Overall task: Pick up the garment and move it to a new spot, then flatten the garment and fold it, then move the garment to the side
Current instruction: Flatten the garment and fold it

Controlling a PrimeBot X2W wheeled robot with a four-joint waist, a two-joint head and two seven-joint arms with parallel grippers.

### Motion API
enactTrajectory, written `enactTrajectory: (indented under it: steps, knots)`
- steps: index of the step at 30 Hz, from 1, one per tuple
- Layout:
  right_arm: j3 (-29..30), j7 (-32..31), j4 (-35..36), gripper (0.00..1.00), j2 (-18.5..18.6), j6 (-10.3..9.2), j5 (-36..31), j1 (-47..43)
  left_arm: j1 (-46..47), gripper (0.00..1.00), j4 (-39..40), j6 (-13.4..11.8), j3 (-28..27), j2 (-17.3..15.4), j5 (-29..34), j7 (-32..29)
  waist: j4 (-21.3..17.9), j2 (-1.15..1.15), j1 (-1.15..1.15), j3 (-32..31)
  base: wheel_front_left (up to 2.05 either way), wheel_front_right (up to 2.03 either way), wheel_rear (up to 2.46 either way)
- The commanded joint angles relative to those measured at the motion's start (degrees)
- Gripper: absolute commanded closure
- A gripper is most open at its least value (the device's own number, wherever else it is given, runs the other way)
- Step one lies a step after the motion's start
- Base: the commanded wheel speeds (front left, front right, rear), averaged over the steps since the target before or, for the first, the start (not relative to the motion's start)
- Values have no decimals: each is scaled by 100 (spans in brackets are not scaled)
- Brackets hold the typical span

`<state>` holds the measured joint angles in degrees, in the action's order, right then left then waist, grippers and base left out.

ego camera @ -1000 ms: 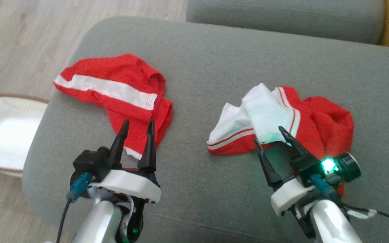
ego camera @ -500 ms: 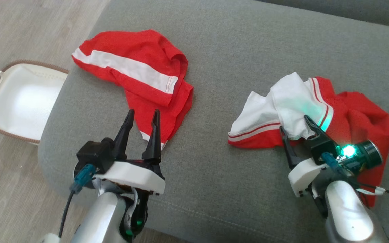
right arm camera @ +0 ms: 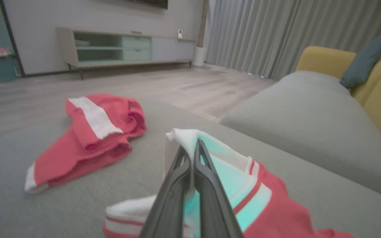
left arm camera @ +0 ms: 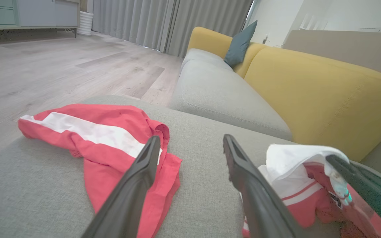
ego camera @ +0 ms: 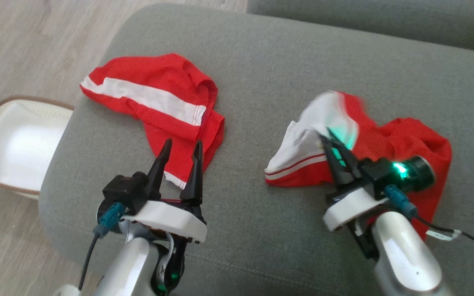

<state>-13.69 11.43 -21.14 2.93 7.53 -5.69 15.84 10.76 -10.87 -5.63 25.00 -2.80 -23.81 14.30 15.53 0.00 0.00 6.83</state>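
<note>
At the lower left, our left tool point(ego camera: 182, 142) stands spread wide, gripping nothing, its tips over the second red garment point(ego camera: 150, 96). Right of centre, the garment point(ego camera: 389, 139) lies crumpled on the grey sofa cushion point(ego camera: 261, 61). We judge it light, soft and limp, likely to sag and trail, so an edge or corner suits best. Our right tool point(ego camera: 326, 135) is clenched on its white fold, which stands tented above the cushion.

Sofa seat point(ego camera: 261, 61): grey woven cloth, matt, slightly coarse. Garment point(ego camera: 405, 139) at 3 o'clock: soft red-and-white knit, creased. Fingers point(ego camera: 196, 172): black matt plastic. Floor point(ego camera: 15, 41) at 11 o'clock: pale wood grain.
</note>
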Motion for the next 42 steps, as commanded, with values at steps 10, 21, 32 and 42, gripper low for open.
enactTrajectory:
  steps: [10,21,32,42]
  knots:
    - [-457,-515,1369,100,62,-4,815,889,103,0,236,-73,-87,-9,-54,70,-99,0,0,-108,0,0,0]
    - [-457,-1294,71,100,2182,-4,1324,3402,459,0,321,-21,208,-9,-219,70,345,0,0,674,0,0,0]
    - [-1511,-928,-2477,0,2813,-4,927,5088,721,0,348,-114,357,-8,-425,70,657,0,0,926,0,0,0]
    - [-771,231,-2896,0,1836,-4,691,4479,570,0,324,-149,3,-8,-215,70,98,0,0,270,0,0,0]
